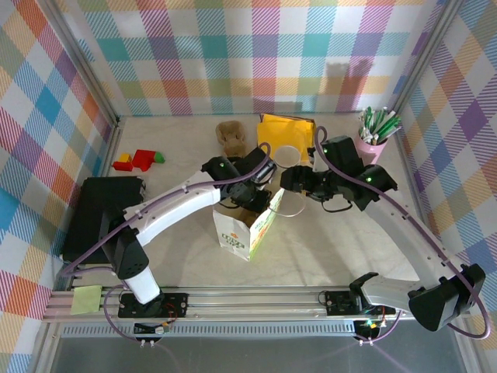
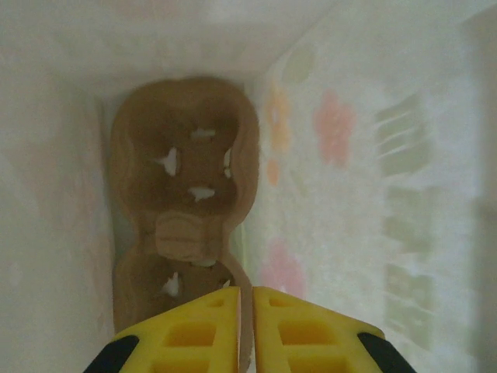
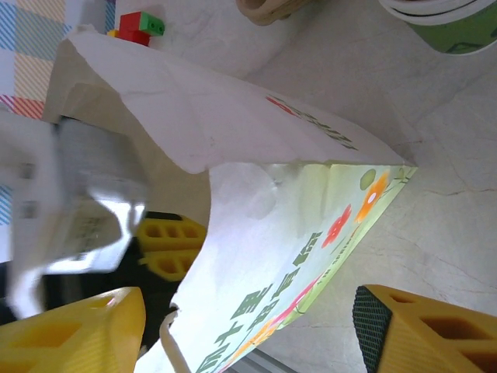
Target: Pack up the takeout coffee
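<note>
The left claw is down inside the paper bag, fingers pressed almost together, empty and well above the cardboard cup carrier. The right claw straddles the bag's mouth, spread wide. Where the takeout coffee sits, I cannot tell.

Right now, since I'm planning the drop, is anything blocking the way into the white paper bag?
Yes. The left tool reaches down inside the white flower-printed paper bag, occupying its mouth above the brown moulded-pulp cup carrier on the bag's floor.
</note>
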`<control>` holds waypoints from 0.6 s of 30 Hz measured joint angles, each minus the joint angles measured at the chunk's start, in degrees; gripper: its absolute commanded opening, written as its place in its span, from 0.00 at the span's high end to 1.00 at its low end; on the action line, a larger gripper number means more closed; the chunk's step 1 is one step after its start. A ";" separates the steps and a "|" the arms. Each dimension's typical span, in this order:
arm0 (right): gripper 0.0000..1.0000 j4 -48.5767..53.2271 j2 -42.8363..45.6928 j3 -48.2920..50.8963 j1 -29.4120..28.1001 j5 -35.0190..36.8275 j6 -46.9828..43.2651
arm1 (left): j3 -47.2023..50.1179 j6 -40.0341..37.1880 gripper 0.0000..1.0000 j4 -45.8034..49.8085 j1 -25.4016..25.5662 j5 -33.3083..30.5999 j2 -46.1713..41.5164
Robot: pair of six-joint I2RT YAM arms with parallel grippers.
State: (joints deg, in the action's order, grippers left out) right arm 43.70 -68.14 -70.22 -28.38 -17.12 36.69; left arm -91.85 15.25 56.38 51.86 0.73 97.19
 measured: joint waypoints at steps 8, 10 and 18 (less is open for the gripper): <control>0.28 -1.29 0.52 1.79 0.00 -0.37 0.46 | 5.05 0.66 0.91 -3.13 0.00 0.07 3.52; 0.28 -1.31 1.14 2.08 0.00 -0.52 0.61 | 5.66 0.85 0.92 -3.76 -0.02 0.15 4.42; 0.29 -1.73 2.80 3.28 0.00 -1.09 1.44 | 8.85 1.90 0.94 -7.61 -0.26 1.38 6.40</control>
State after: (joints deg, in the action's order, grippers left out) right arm 41.98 -65.34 -66.94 -28.38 -18.22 38.13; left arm -83.00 17.15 48.77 51.59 2.11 103.59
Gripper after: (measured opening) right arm 0.712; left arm 0.067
